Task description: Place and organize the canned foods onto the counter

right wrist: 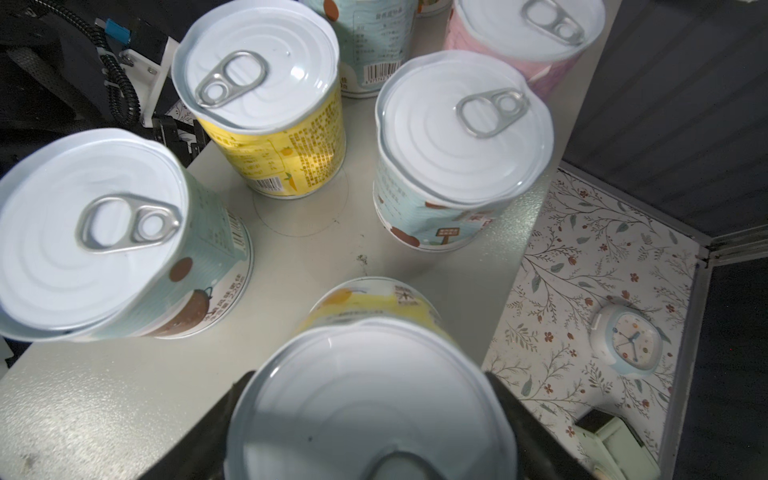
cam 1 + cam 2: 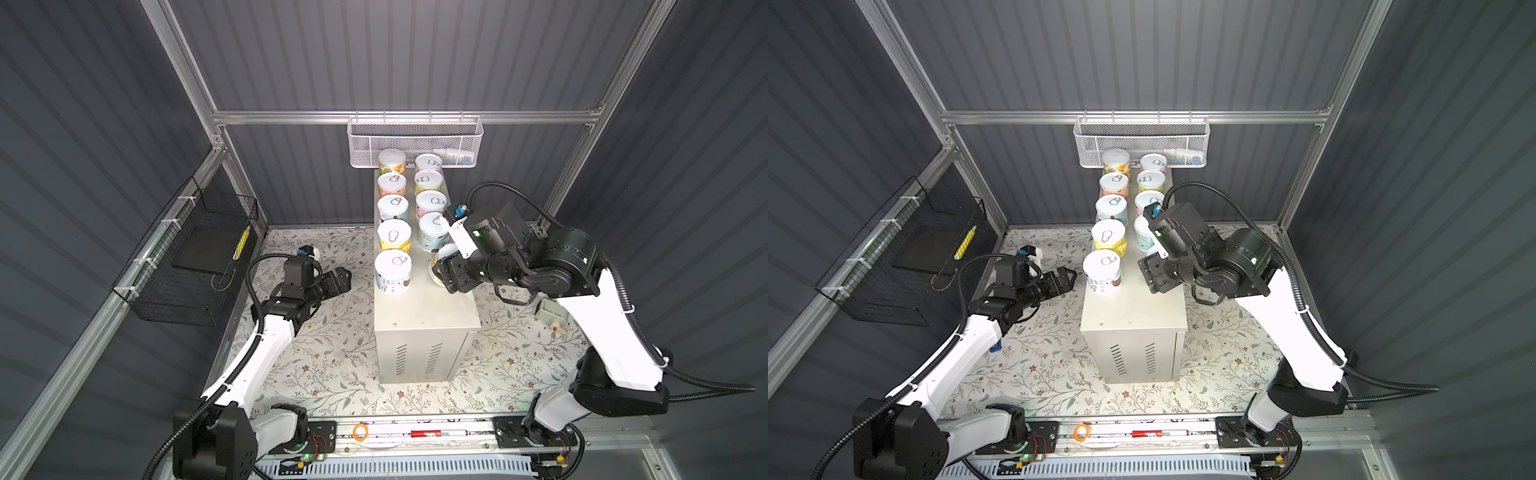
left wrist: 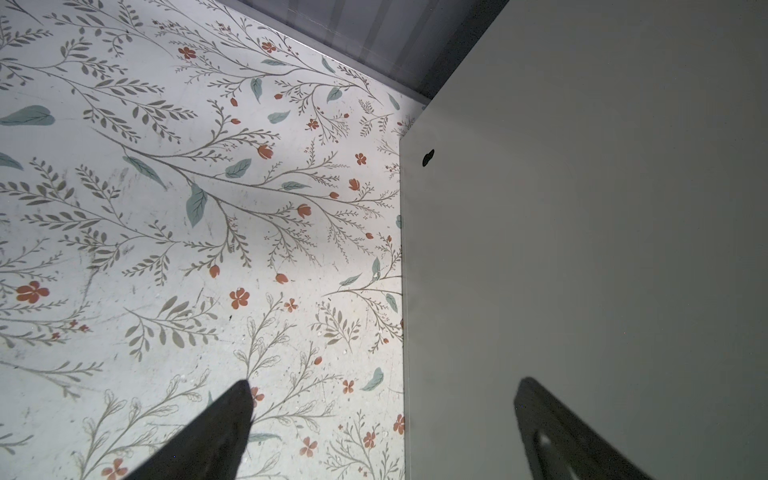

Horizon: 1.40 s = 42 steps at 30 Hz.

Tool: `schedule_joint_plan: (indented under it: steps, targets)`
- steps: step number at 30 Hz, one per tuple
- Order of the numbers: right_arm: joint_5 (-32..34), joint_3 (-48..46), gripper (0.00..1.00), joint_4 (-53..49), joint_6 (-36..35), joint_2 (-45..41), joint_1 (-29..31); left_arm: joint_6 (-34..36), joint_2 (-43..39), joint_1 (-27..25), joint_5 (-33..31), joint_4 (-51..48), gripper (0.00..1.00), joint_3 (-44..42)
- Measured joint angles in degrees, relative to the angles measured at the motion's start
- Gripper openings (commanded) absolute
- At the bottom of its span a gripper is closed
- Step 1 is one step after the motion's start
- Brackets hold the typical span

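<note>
right pincer (image 2: 444, 262): clamped on yellow-label can (image 1: 370, 407), jaws on its sides near the lid; can upright, likely kept level for set-down.
held can position: over the table (image 2: 424, 307), front gap of the right row; base contact can't tell.
other cans (image 2: 394, 239): nine upright on the table, five in the left row, four in the right.
obstacles: light-blue can (image 1: 461, 166) just behind, front-left can (image 1: 95, 232) across the aisle; tight margin.
left pincer (image 2: 341, 277): jaws apart, empty, beside the table's flank over the floor mat (image 2: 332, 353).
around: clock (image 1: 627, 340) on the mat, mesh basket (image 2: 415, 141) behind the far cans.

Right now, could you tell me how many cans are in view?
10. On the counter, five cans form the left row and four the right row; the tenth, a yellow-labelled can, is in the right gripper at that row's near end. The arm may hide more.
</note>
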Motion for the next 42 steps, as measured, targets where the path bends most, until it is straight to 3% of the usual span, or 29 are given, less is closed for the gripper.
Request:
schedule_joint_plan:
  steps: [1,8,10,12,32,36,42]
  targets:
    - [-0.04,0.0,0.27,0.22,-0.07,0.15,0.02,0.0,0.0,0.0,0.0,-0.04,0.99,0.0]
    - [-0.52,0.35,0.67,1.33,-0.63,1.11,0.0,0.0,0.02,0.0,-0.46,-0.04,0.99,0.02]
    - [-0.59,0.57,0.86,1.46,-0.7,1.42,0.0,0.0,0.02,0.0,-0.44,-0.04,0.99,0.0]
    - [-0.76,0.81,0.98,1.46,-1.01,1.75,0.0,0.0,0.02,0.0,-0.46,-0.04,0.99,0.02]
    - [-0.02,7.43,0.99,1.36,-0.9,0.87,0.0,0.87,0.02,0.0,-0.63,-0.28,0.99,0.63]
    - [2.6,-1.31,0.99,5.84,-0.94,-5.6,-0.07,0.87,0.02,0.0,-0.72,-0.66,0.99,1.03]
    - [8.44,-26.25,0.99,18.8,-0.39,-22.51,-2.05,1.16,-0.66,0.0,-3.37,-2.05,0.99,1.36]
